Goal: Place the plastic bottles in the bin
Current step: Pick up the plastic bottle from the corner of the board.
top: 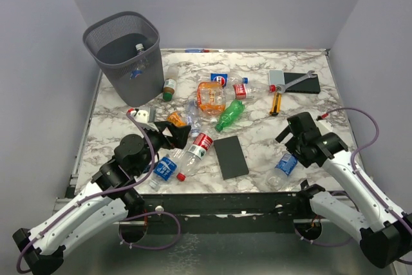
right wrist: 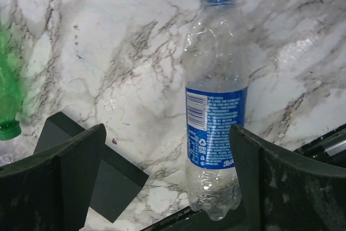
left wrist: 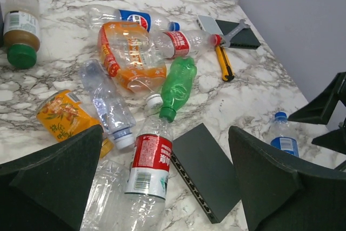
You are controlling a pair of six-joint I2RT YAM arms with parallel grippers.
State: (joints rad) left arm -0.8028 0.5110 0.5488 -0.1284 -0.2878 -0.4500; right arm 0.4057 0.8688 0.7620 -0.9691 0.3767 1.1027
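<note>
Clear blue-capped bottle [right wrist: 215, 106], right gripper [right wrist: 166, 133] spread wide

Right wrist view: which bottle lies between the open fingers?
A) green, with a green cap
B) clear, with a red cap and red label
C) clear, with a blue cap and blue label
C: the clear bottle with a blue cap and blue label lies between the right gripper's fingers; the green bottle shows only at the left edge.
</note>
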